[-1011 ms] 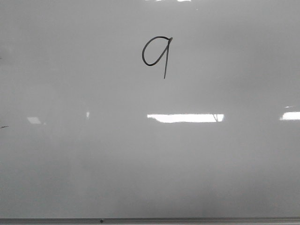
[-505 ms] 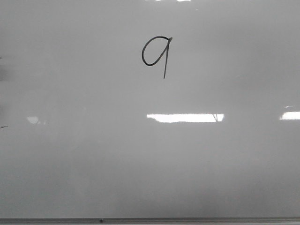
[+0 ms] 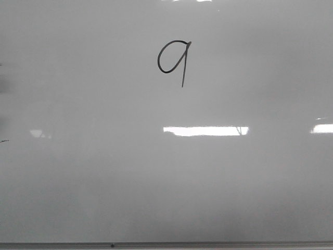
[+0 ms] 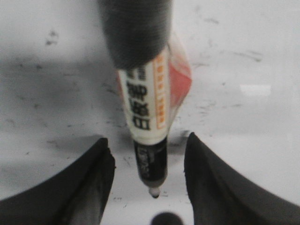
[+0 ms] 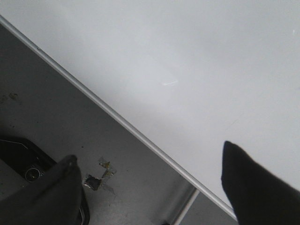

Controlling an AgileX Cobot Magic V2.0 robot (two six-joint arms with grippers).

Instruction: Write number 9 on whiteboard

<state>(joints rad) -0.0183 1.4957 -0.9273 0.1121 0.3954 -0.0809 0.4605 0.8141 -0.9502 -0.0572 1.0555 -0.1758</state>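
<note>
Black ink forms the number 9 (image 3: 174,61) in the upper middle of the whiteboard (image 3: 166,182), slanted loop and straight tail complete. The left tool (image 4: 149,161) carries a marker (image 4: 146,122) between its dark fingers (image 4: 91,183) (whether it is clenched on the barrel cannot be told). The right tool (image 5: 150,187) hangs released over the board's metal edge strip (image 5: 117,117).

Thin black hand-drawn number 9 (image 3: 174,62), slanted oval loop plus straight tail, sits upper centre on the glossy pale grey-white whiteboard (image 3: 166,177), bright rectangular reflections below it.
</note>
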